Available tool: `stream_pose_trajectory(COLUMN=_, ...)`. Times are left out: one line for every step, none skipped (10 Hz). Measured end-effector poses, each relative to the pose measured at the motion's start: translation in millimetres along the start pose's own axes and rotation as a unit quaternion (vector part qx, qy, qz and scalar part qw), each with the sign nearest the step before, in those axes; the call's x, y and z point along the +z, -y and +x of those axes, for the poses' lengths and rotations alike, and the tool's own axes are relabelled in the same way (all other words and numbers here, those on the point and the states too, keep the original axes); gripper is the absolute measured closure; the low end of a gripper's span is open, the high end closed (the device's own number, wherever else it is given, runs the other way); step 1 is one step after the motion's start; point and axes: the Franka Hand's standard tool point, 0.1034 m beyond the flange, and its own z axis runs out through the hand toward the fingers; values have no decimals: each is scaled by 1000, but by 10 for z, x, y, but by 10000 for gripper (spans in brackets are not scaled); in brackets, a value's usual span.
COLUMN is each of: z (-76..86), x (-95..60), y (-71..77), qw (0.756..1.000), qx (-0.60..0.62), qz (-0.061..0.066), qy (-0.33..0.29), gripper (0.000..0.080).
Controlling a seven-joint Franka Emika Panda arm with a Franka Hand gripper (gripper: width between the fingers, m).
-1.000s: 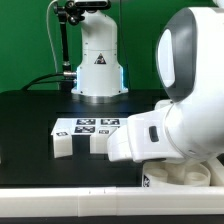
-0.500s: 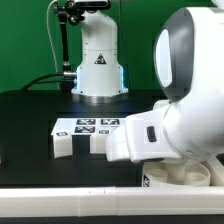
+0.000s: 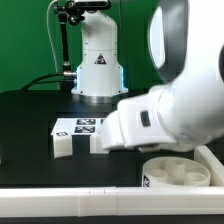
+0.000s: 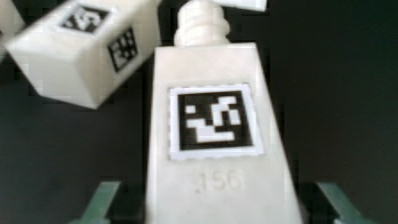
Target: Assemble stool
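Stool leg block (image 4: 214,120) sits squarely between the two fingers of the pincer (image 4: 217,205). The pincer is closed on the block's lower sides, the square tag faces the wrist camera, and a small peg sticks out of the block's far end. Just beside it, tilted and not touching, lies the second leg block (image 4: 80,50), also tagged, with the dark counter (image 3: 30,115) showing between and around them. In the exterior view the bulky white arm (image 3: 170,110) hides the pincer itself. The second leg block (image 3: 62,146) stands at the near edge of the marker board (image 3: 85,126), towards the exterior view's left. The seat disc (image 3: 180,175) rests on the counter at the exterior view's right, below the arm and well apart from the blocks. A long white edge rail (image 3: 70,196) runs along the front of the counter. At the back stands the arm's white base (image 3: 98,65) against a green wall.
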Motion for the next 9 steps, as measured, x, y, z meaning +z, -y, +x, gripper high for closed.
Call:
stream_pose_trajectory(z=-100, x=-136, y=-23, qw=1000, qx=-2, qz=1, qy=-1, gripper=462)
stream_pose_trajectory(z=-157, x=-224, y=-29, qw=1000, qx=-4, qz=0, qy=-16, gripper=462)
stream_pose_trajectory(z=-159, x=-182, y=-24, qw=1000, qx=-5, qz=0, qy=-15, gripper=462)
stream_pose_trajectory(z=-138, x=-165, y=-25, qw=1000, qx=-5, qz=0, qy=-15, gripper=462)
stream_pose_trajectory(z=-103, x=-205, y=-28, qw=1000, qx=-5, qz=-1, qy=-29, gripper=462)
stream_pose_trajectory(z=-92, x=-208, y=-28, qw=999, qx=-5, qz=-1, qy=-32, gripper=462)
stream_pose_trajectory(z=-35, x=-270, y=-36, qw=998, qx=-8, qz=-4, qy=-55, gripper=461)
stream_pose_trajectory(z=-26, x=-432, y=-45, qw=995, qx=-18, qz=-9, qy=-96, gripper=461)
stream_pose_trajectory(z=-23, x=-584, y=-58, qw=990, qx=-17, qz=-11, qy=-141, gripper=461)
